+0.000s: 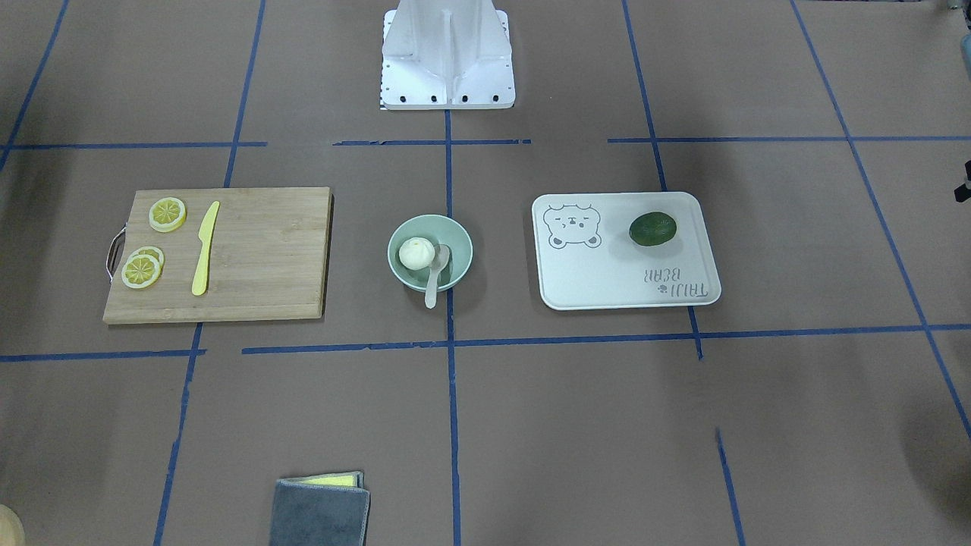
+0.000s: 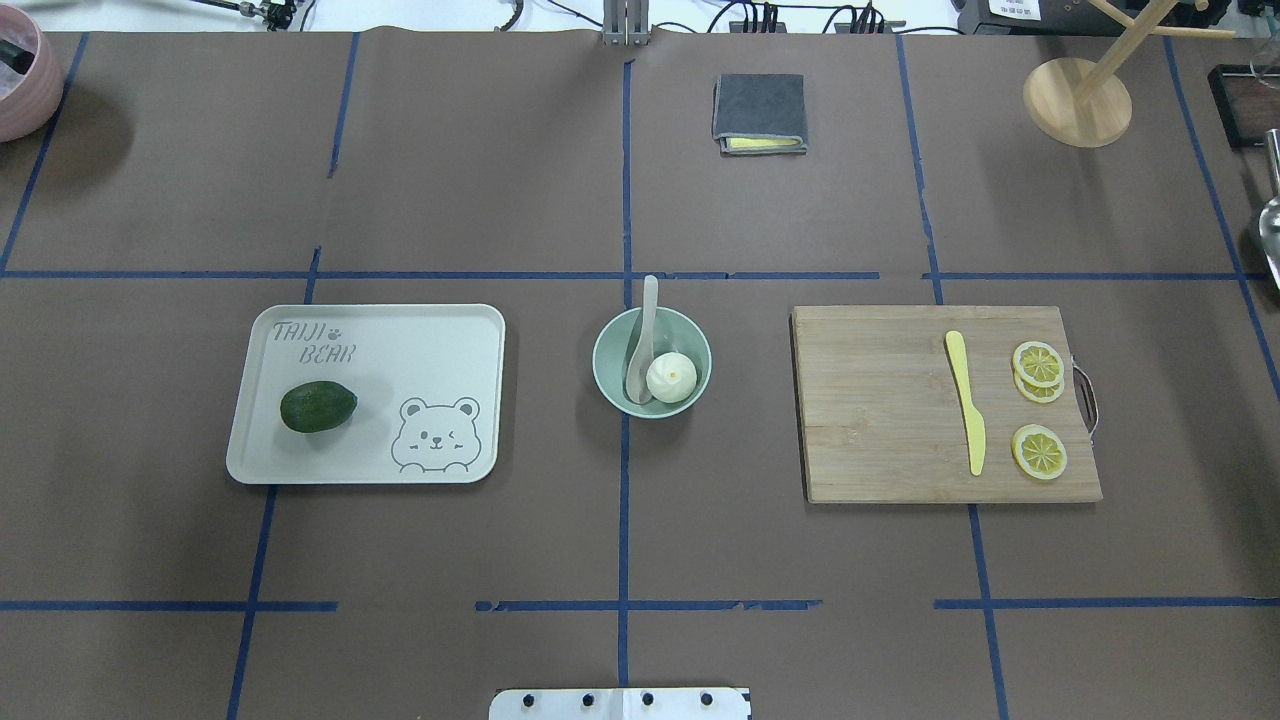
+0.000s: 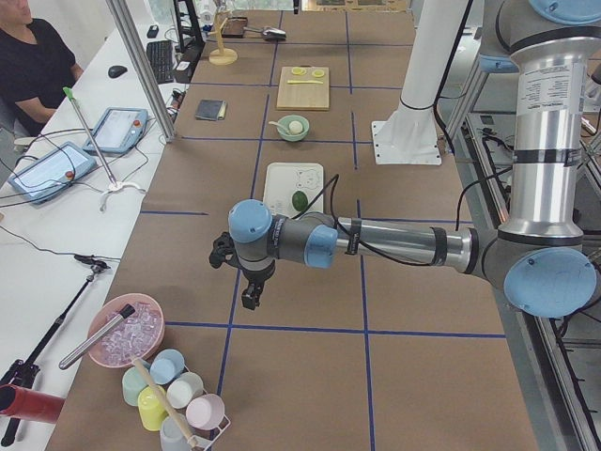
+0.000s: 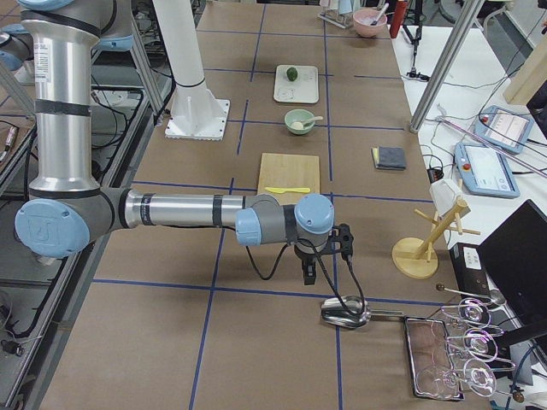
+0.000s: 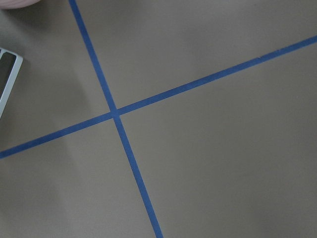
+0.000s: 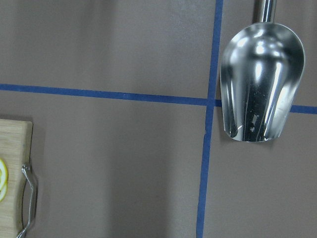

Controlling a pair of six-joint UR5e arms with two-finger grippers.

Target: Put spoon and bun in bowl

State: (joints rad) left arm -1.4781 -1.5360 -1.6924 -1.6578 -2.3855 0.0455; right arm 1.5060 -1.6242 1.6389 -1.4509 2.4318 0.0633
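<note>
The pale mint-green bowl (image 1: 457, 236) (image 2: 683, 335) stands at the table's centre. The white pleated bun (image 1: 416, 253) (image 2: 671, 377) lies inside it. The off-white spoon (image 1: 435, 277) (image 2: 645, 330) rests beside the bun with its scoop in the bowl and its handle over the rim. My left gripper (image 3: 252, 296) hangs over bare table far to the robot's left. My right gripper (image 4: 308, 273) hangs far to the right, near a metal scoop. Both show only in side views, so I cannot tell whether they are open or shut.
A white bear tray (image 2: 400, 340) holds a dark green avocado (image 2: 318, 406). A wooden cutting board (image 2: 880, 420) carries a yellow knife (image 2: 966, 415) and lemon slices (image 2: 1038, 362). A grey cloth (image 2: 759, 113), a wooden rack (image 2: 1078, 100) and a metal scoop (image 6: 260, 82) lie around.
</note>
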